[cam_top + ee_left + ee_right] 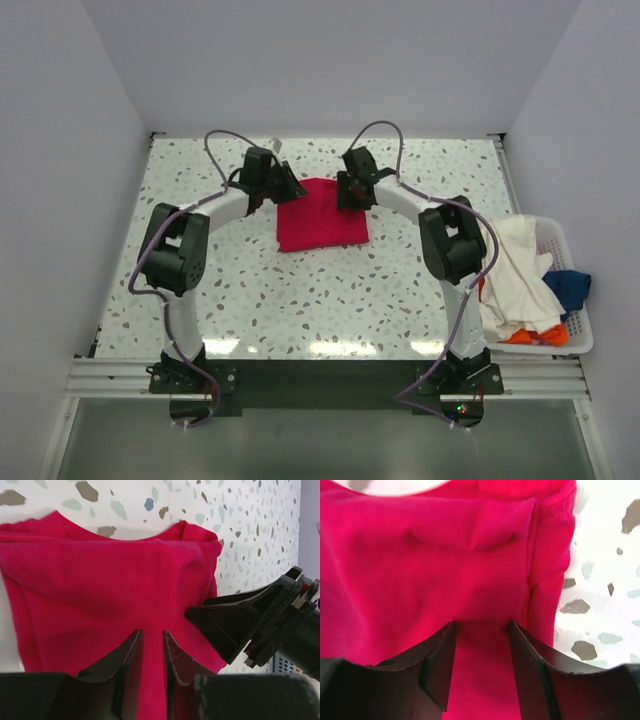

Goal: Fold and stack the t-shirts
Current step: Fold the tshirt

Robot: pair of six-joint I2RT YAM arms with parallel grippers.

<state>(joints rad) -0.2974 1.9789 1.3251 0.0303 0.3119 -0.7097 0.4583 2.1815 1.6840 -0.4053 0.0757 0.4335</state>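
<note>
From above, the left gripper (pixel 287 186) sits left of centre in the upper half of the frame, at the upper left corner of the red t-shirt (pixel 322 215). In its own wrist view the fingers (pixel 129 655) are released, parted by only a narrow slit. Red cloth shows through the gap, and nothing is visibly pinched between them.

The red t-shirt lies folded into a compact, roughly square block on the speckled table (pixel 300 300), at the upper centre of the overhead frame, between the two grippers. Its surface is mostly flat, with soft creases and a doubled edge along one side.

The right gripper (pixel 351 192) is at the shirt's upper right corner, just right of centre. Its wrist view shows the jaws released and standing wider apart than the left pair. They are low over the cloth, and red fabric fills the space between them.

At the far right edge, a white slatted basket (pixel 584 338) stands beside the right arm (pixel 450 245). It holds a cream-white t-shirt (pixel 515 265) draped over its left rim, a dark blue t-shirt (pixel 570 286) and an orange t-shirt (pixel 537 336) bunched below.
</note>
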